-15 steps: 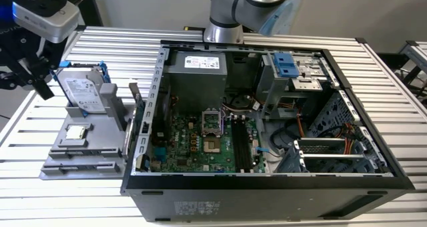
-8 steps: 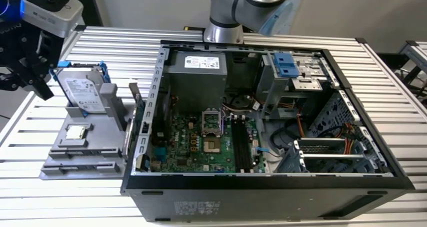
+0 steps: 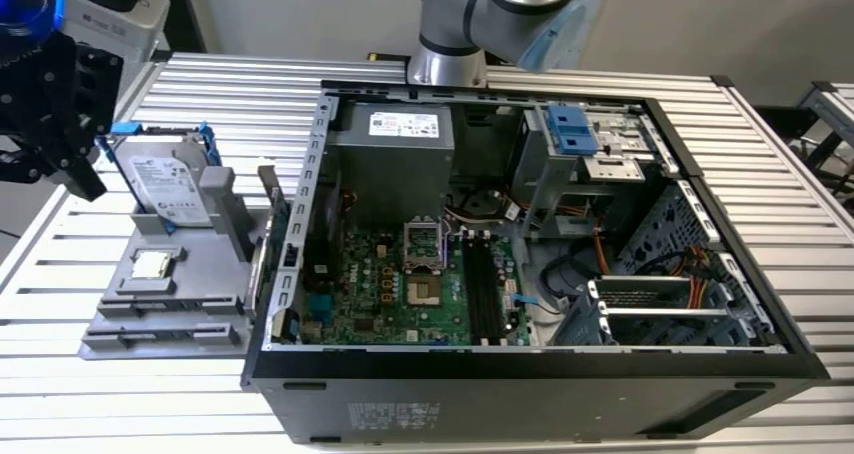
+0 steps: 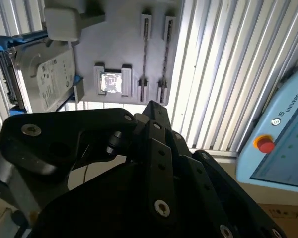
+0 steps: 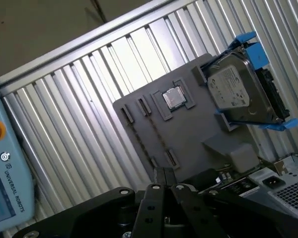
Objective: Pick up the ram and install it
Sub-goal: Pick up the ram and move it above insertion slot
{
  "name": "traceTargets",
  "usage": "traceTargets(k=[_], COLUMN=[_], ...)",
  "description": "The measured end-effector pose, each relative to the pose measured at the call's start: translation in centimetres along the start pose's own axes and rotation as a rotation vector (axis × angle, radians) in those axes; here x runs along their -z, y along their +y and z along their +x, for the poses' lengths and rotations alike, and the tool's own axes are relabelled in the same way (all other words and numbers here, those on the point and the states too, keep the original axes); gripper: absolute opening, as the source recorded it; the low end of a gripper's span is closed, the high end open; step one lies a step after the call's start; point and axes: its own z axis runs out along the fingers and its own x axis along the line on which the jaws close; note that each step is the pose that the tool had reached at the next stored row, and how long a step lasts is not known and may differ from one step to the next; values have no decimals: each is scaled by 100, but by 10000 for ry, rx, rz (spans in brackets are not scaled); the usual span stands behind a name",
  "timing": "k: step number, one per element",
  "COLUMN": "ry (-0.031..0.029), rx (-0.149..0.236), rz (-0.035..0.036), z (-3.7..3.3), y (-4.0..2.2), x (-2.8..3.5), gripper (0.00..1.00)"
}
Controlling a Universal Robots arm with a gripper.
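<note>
My black gripper hangs high over the table at the exterior view's left, above and behind the grey parts holder. In both wrist views its fingers come together to a point, shut with nothing between them. The ram is out of view. Two long narrow slots on the holder show as thin lines. The open computer case lies to the holder's right, with the green motherboard and its black slots inside.
A silver hard drive in a blue frame leans at the holder's back. A small square silver chip sits mid-holder. The arm's base stands behind the case. A blue pendant with a red button lies beside the slatted table.
</note>
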Motion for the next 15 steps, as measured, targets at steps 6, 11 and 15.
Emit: traceTargets(k=[6,11,15], ry=[57,98,130], rx=[1099,2003,2732], rz=[-9,-18,-25], z=[0,0,0], y=[0,0,0], x=[0,0,0], gripper=[0,0,0])
